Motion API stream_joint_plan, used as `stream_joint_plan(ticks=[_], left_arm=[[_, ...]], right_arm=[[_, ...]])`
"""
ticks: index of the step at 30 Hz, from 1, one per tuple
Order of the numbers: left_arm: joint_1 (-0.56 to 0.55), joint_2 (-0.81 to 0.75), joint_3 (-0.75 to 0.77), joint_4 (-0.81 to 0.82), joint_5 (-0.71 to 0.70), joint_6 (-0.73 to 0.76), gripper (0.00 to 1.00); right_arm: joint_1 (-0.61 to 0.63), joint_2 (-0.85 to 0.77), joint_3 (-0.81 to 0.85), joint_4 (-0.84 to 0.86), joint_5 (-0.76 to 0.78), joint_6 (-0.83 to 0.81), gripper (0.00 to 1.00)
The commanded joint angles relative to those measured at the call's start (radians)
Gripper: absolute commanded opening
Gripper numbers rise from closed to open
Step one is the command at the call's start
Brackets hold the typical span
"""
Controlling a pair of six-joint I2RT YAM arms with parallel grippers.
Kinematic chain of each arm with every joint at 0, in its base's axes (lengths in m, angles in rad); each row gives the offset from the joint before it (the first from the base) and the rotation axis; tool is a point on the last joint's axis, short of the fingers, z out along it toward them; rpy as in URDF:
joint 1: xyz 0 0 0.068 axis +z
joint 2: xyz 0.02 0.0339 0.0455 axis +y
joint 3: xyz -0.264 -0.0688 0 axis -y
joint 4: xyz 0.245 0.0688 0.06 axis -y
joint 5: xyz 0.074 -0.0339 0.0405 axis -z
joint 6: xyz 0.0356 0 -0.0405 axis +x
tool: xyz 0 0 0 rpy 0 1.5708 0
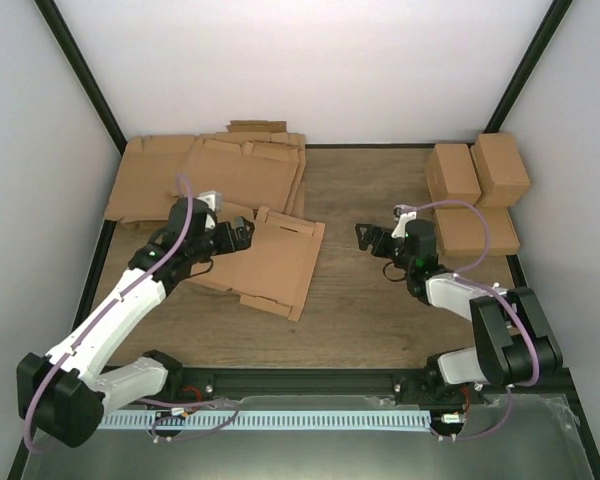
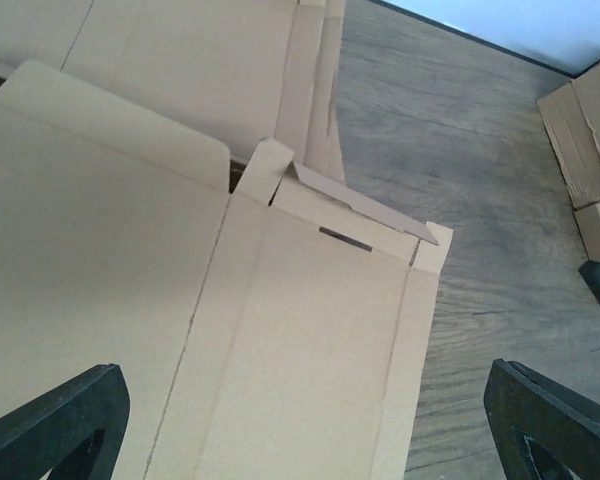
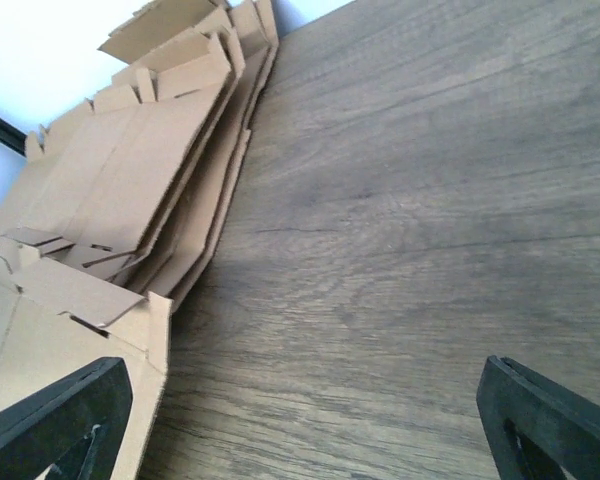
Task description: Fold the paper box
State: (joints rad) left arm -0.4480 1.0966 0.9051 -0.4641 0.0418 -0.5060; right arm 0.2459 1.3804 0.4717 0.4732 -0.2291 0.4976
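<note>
No folds yet: your paper box [image 1: 270, 262] is lying mostly flat; left hand [image 1: 244, 234] & right hand [image 1: 365, 238] are gaping wide, empty.

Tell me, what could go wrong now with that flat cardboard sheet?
The cardboard sheet lies against the pile of sheets, so the open left fingers might grab two at once. Its raised flap could crumple if pressed carelessly.
</note>
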Motion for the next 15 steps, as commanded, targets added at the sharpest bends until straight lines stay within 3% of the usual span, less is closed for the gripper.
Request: stream_joint_plan(ticks=[1,5,15], left_arm=[[0.082,-0.016,-0.051,0.059,0.127,-0.005,1.00],[0.193,-0.037,-0.092,0.109,0.280,-0.020,1.00],[0.226,-0.049,-0.095,0.097,0.301,0.078,1.00]], right_arm=[[0.008,-0.024,-0.002,0.059,-0.044,0.014,0.96],[0.010,-0.066,-0.011,0.038,-0.044,0.059,0.93],[0.007,-0.348,0.019,-0.295,0.109,0.210,1.00]])
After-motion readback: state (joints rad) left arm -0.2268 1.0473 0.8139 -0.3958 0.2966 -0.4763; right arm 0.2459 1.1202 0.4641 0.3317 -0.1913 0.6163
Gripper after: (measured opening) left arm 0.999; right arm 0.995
